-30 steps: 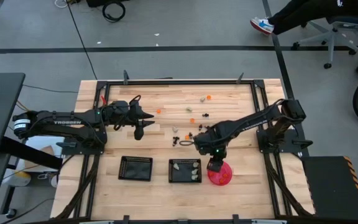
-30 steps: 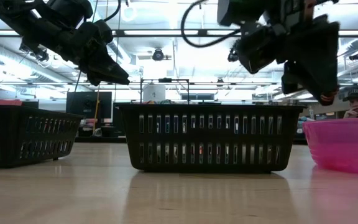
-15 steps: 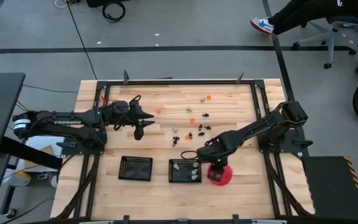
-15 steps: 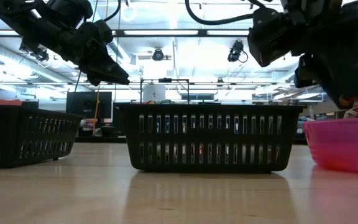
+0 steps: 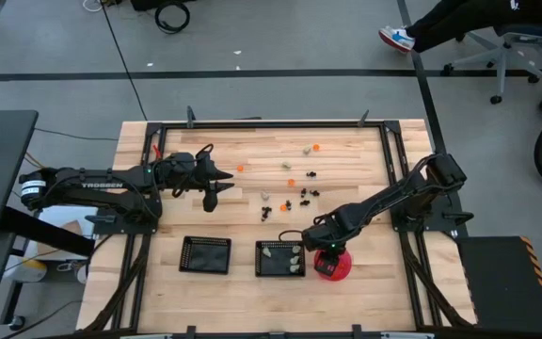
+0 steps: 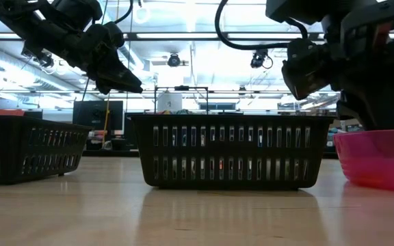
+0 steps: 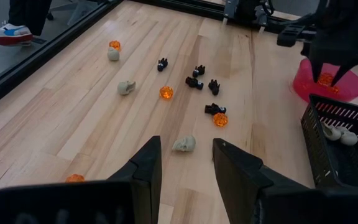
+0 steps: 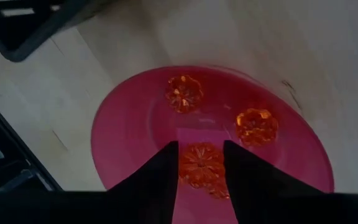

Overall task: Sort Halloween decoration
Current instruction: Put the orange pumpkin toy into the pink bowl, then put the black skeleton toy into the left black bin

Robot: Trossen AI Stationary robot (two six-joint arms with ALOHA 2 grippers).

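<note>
Two arms: dark, six-jointed, at a pale wooden plank table (image 5: 346,141).
Right gripper (image 8: 201,163): hung low over the round pink plastic bowl (image 5: 337,268); fingers (image 8: 160,180) parted, an orange pumpkin trinket (image 8: 201,163) seen between them; whether it was pinched or lying in the bowl could not be told.
Bowl contents: two more orange trinkets (image 8: 184,93) on its floor.
Left gripper (image 7: 185,162): raised over the table's left part, fingers spread, nothing between them.
Loose decorations: black trinkets (image 7: 196,79), orange ones (image 7: 166,93) and pale cream skulls (image 7: 184,144) scattered mid-table.
Middle black square mesh tray (image 5: 279,257): held several pale cream pieces (image 5: 296,251).
Left black mesh tray (image 5: 205,254): beside it, contents not discernible.
</note>
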